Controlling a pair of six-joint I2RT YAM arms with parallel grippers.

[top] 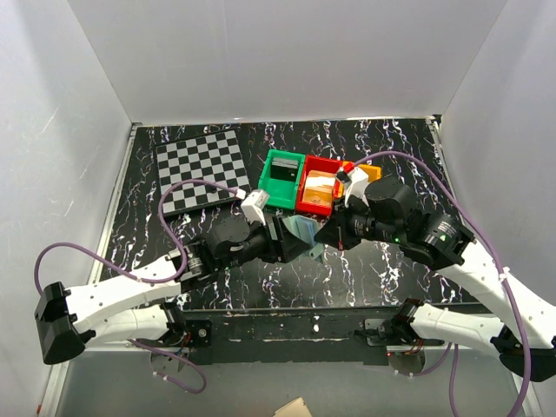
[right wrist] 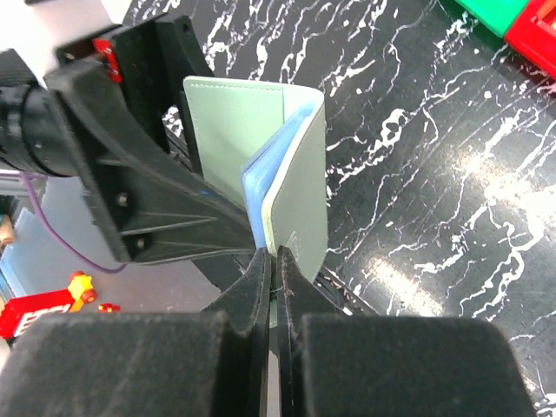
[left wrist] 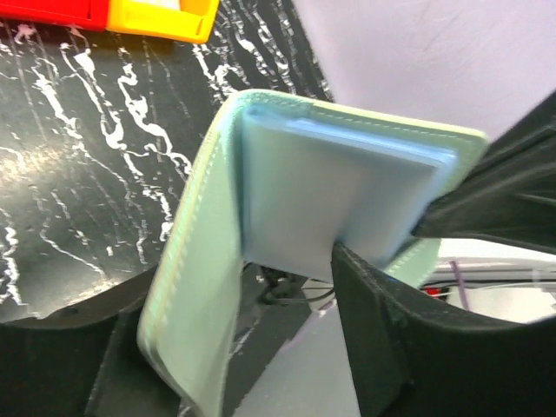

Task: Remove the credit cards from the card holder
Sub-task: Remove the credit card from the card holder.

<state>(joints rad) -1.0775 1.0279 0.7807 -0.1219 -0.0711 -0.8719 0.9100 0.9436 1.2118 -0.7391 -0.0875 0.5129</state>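
Note:
The sage-green card holder (top: 302,233) hangs in the air between my two grippers, above the black marbled table. It is folded partly open, with its light blue inside (left wrist: 334,187) showing. My left gripper (top: 280,240) is opening, with one flap (right wrist: 233,122) loose between its black fingers (left wrist: 382,347). My right gripper (right wrist: 276,254) is shut on the lower edge of the other flap (right wrist: 300,187). The blue pocket leaves (right wrist: 261,178) fan out between the flaps. I cannot make out any single credit card.
A green bin (top: 282,178), a red bin (top: 320,187) and an orange-yellow bin (top: 369,172) stand just behind the grippers. A checkerboard (top: 201,169) lies at the back left. White walls close in three sides.

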